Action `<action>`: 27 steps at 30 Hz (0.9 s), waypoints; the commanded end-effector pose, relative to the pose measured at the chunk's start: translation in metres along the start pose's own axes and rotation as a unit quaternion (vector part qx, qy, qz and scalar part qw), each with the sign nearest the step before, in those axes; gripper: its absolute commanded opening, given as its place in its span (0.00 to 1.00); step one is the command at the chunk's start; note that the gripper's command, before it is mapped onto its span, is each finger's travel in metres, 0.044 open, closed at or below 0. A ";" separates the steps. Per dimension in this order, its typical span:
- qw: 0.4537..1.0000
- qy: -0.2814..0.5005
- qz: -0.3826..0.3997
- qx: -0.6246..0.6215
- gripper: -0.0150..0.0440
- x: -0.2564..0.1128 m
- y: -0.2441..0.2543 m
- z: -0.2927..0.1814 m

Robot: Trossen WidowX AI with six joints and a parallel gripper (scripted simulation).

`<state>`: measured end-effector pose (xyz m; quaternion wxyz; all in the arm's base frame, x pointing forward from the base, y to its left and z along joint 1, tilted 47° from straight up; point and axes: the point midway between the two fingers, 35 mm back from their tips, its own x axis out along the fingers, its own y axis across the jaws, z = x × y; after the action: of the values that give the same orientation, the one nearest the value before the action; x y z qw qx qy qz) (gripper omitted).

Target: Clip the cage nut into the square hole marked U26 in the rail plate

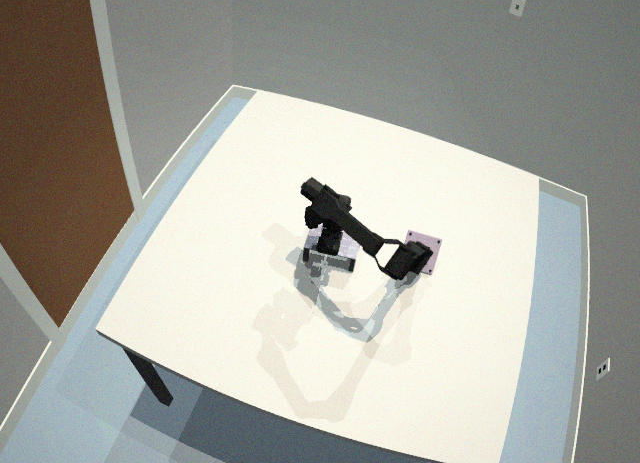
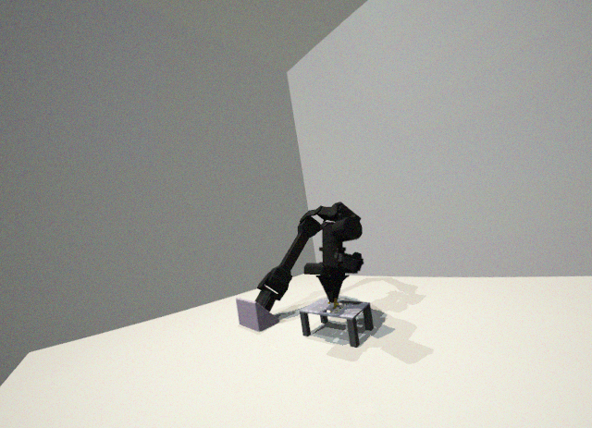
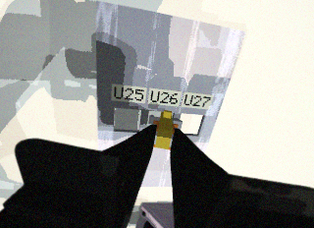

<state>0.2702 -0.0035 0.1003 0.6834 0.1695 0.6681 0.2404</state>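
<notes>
Gripper [image 1: 329,243] [image 2: 333,300] [image 3: 164,131] is clenched on the nut [image 2: 335,305] [image 3: 163,142], a small yellow piece standing between the fingertips. Nut is at the U26 spot: in the wrist view it overlaps the hole [image 3: 153,119] just below the U26 label [image 3: 164,97]. Can't tell how deep the wings are, or whether either has hooked; fingers and nut hide most of the hole. My read: insertion step in hand, pick done, release still to do. Next: check centering, keep the squeeze, ease straight down until both wings pass and the flanges seat, then open gently and lift clear. Opening early could leave a wing on the rim or tip the nut; sideways drift could jam it. Neighbors U25 [image 3: 127,120] and U27 [image 3: 192,124] show no nut, one each side, so lateral error matters. Plate [image 1: 350,245] [image 2: 313,309] [image 3: 203,56] is raised on dark legs [image 2: 353,332]; go easy on the push. Beyond that, the arm's mauve base [image 1: 434,249] [image 2: 247,313] sits apart from the plate on the table [image 1: 206,241] [image 2: 143,380] [image 3: 280,115].
</notes>
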 end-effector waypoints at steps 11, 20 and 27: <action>1.000 0.000 -0.012 0.001 0.32 0.000 0.000 -0.001; 1.000 0.000 -0.012 0.001 0.32 0.000 0.000 -0.001; 1.000 0.000 -0.021 0.001 0.32 0.000 0.002 -0.001</action>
<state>0.2701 -0.0020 0.1005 0.6858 0.1607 0.6715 0.2302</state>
